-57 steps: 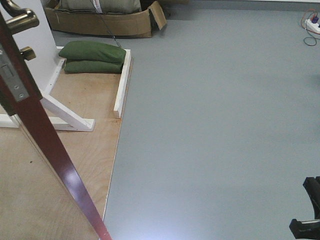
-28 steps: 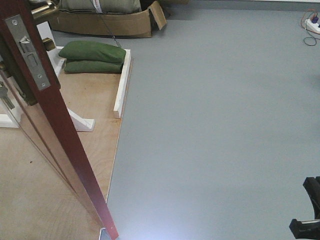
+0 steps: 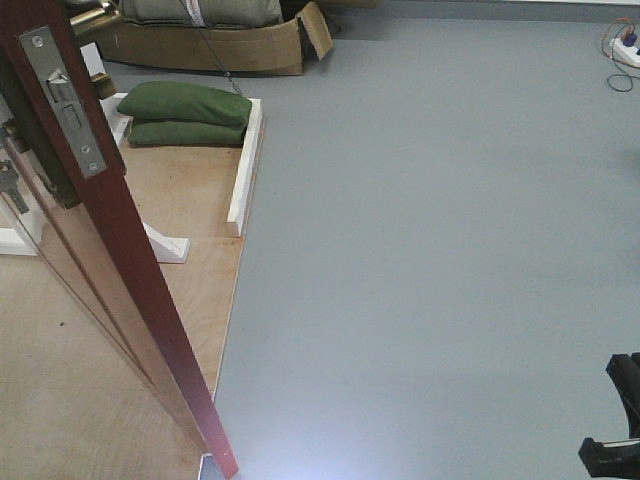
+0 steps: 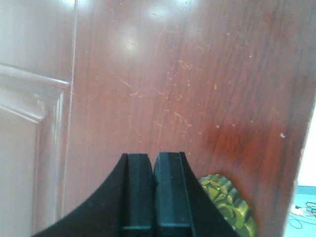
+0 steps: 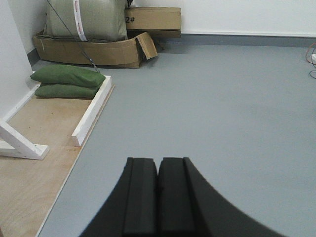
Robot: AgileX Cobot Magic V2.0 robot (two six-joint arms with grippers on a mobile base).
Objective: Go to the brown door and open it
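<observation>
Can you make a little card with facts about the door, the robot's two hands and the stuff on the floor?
Door: brown door stands open, edge with silver latch plate facing the front camera
Left hand: left gripper shut, empty, pointing at the door face, beside the brass fitting
Right hand: right gripper shut, empty, above grey floor
Floor stuff: two green bags, stacked
</observation>
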